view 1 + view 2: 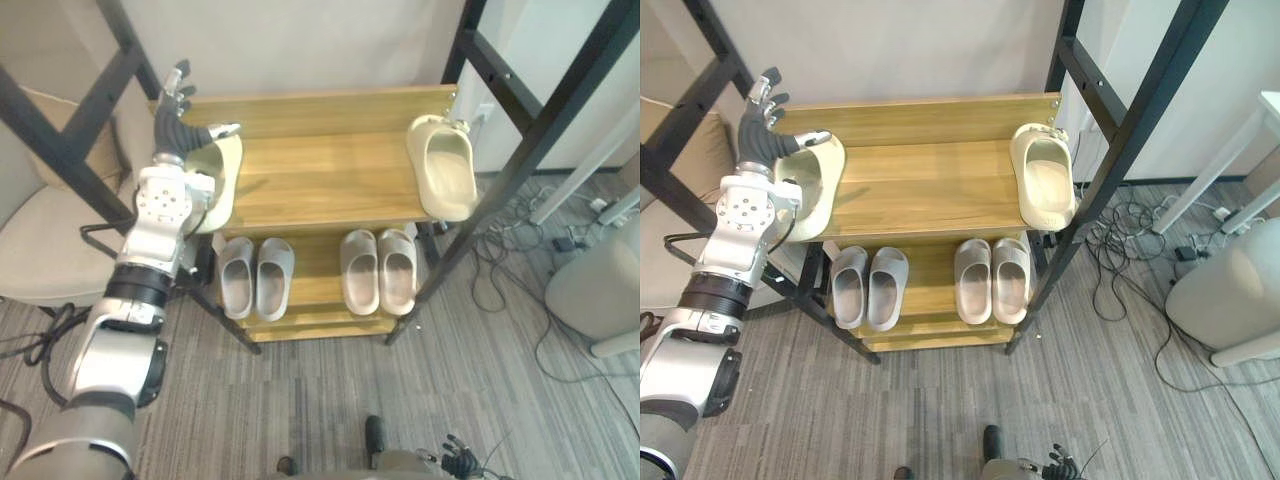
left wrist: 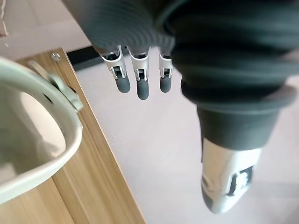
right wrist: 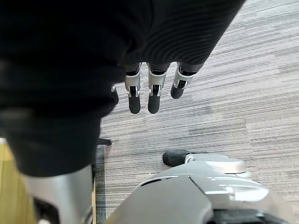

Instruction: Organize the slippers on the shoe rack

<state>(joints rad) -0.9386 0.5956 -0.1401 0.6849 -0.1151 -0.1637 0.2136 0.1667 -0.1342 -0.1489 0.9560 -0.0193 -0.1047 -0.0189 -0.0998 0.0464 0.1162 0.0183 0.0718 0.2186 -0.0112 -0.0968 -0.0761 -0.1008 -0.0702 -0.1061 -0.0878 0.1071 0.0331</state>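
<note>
Cream moulded foam, smooth and thick-walled, is what the two top-shelf slippers appear to be made of. The left slipper [image 1: 818, 185] is laid at the left end of the top shelf [image 1: 930, 185] and the right slipper [image 1: 1045, 180] at its right end. They are well apart, each with its long axis running front to back and its hollow turned up, so the pair is split across the whole board.

The left hand [image 1: 170, 125] is held above the far end of the left slipper, with its fingers straight and spread, its thumb stretched over the rim and nothing gripped. In the left wrist view the slipper's rounded rim is seen apart from the fingertips [image 2: 142, 91]. From the palm the slipper lies downward and toward the robot, so a lowering reach is judged to be needed.

The left hand is by far the nearer. The right hand [image 3: 153, 95] is hung low over the grey ribbed carpet [image 3: 243, 70], its fingers straight and empty.

On the lower shelf [image 1: 933, 262], a grey pair [image 1: 868, 288] and a beige pair [image 1: 992, 280] are set neatly side by side. Both shelves are made of warm, grained wood.
</note>
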